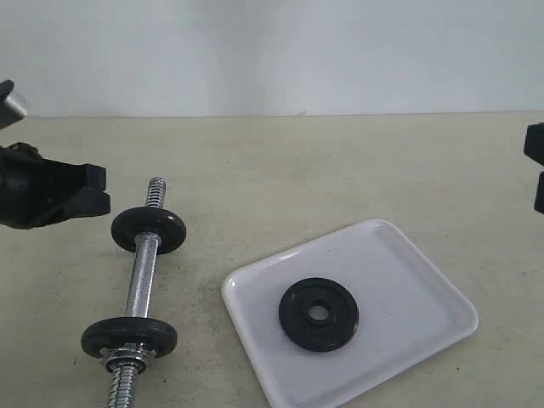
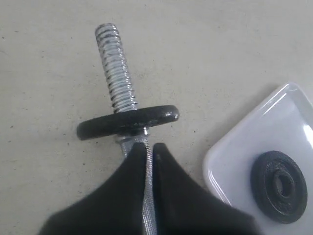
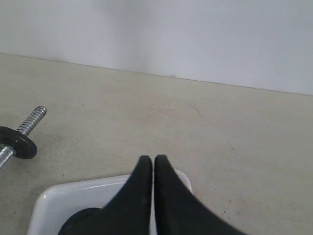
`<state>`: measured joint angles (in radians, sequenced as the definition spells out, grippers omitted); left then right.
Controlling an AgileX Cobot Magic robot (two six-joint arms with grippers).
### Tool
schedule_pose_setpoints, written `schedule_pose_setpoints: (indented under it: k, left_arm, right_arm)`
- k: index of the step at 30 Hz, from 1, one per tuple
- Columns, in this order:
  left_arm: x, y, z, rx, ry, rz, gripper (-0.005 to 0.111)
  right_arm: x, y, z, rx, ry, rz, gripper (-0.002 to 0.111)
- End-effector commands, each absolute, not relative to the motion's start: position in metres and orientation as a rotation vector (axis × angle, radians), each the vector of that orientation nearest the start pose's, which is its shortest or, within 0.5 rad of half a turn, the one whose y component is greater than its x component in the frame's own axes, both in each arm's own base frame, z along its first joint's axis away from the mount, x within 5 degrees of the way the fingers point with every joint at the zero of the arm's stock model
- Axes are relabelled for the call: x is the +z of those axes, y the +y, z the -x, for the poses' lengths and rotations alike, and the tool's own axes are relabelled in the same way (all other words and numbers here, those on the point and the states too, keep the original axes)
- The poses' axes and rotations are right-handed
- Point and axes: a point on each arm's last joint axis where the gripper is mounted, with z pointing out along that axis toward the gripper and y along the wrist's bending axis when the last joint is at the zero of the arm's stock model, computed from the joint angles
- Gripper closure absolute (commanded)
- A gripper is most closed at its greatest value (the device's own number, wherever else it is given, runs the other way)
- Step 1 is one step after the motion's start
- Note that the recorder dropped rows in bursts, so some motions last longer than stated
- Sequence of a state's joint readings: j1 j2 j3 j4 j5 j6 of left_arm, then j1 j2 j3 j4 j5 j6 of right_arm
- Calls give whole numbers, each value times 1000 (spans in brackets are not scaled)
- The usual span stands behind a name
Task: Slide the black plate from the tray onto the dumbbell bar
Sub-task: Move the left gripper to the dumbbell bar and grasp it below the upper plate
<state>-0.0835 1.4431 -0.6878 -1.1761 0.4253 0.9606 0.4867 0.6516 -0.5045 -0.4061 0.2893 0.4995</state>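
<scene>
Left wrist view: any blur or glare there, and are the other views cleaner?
Left wrist view: left gripper soft-edged near the lens, glare streaks on the tray rim. Right wrist view: right gripper likewise blurred. Exterior view: even light, dumbbell bar sharp, faint shadows.

Tray [image 1: 408, 280]: white, glossy, smooth, with highlights along the rim. Black plate [image 1: 319, 314]: matt black, slightly grainy face. Dumbbell bar [image 1: 142, 276]: bright silvery metal, polished middle, ridged threads at the ends. Bench [image 1: 340, 161]: beige, matt, lightly speckled. Left claw [image 2: 150, 149] and right claw [image 3: 153, 161]: black, matt, smooth, plastic-looking.
</scene>
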Motion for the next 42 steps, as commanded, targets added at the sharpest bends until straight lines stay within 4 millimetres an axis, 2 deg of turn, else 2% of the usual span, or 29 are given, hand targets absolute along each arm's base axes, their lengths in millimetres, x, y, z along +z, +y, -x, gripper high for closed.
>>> schedule_pose_setpoints:
  k: [1,6,8,10,14,16,20,26,30,37,42]
  left_arm:
    - [189,-73,-281,-765,2480,-145,102]
    - [171,-72,-288,-750,2532,-121,101]
    - [170,-72,-287,-743,2539,-144,95]
    - [170,-72,-287,-745,2541,-151,85]
    - [170,-72,-287,-750,2541,-153,52]
    - [169,-73,-287,-750,2544,-152,41]
    - [164,-71,-289,-725,2556,-143,41]
    - [140,-71,-293,-728,2625,-85,42]
    - [132,-73,-299,-763,2616,-85,44]
    - [132,-75,-307,-796,2532,-45,45]
    - [132,-75,-307,-794,2517,-58,56]
  right_arm:
    - [306,56,-125,328,1868,281,109]
    - [306,57,-124,340,1870,290,109]
    - [306,58,-124,342,1871,299,109]
    - [306,59,-124,348,1871,306,109]
    - [306,59,-123,352,1872,308,109]
    - [306,59,-123,352,1872,308,109]
    - [306,59,-123,355,1870,306,109]
    - [306,59,-123,355,1868,307,109]
    - [306,59,-123,355,1868,307,109]
    - [306,59,-123,356,1865,309,109]
    - [306,59,-123,360,1865,306,109]
